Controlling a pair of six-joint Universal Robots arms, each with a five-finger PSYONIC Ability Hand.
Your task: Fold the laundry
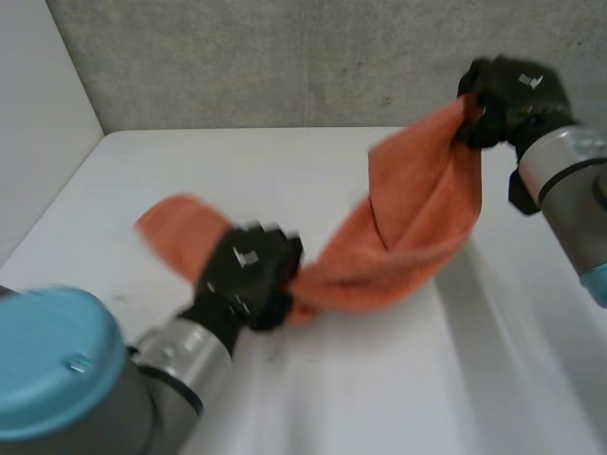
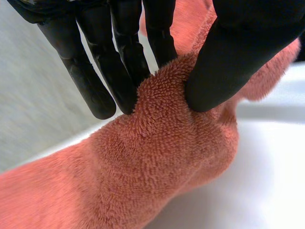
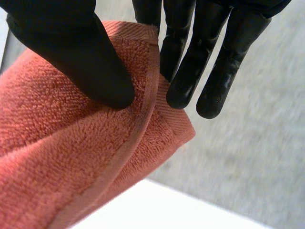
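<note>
An orange terry towel (image 1: 408, 237) stretches between my two hands over the white table (image 1: 379, 379). My left hand (image 1: 248, 275) is low near the table's middle and pinches a bunched fold of the towel (image 2: 157, 157) between its fingers (image 2: 121, 62) and thumb. A loose end of the towel (image 1: 175, 237) trails behind that hand. My right hand (image 1: 507, 95) is raised at the far right and pinches a hemmed corner of the towel (image 3: 95, 143) between thumb (image 3: 81, 57) and fingers. The towel sags between the two grips.
A grey concrete wall (image 1: 285, 57) runs behind the table, and a white side panel (image 1: 38, 114) stands at the left. Bare table lies in front of the towel and to its right.
</note>
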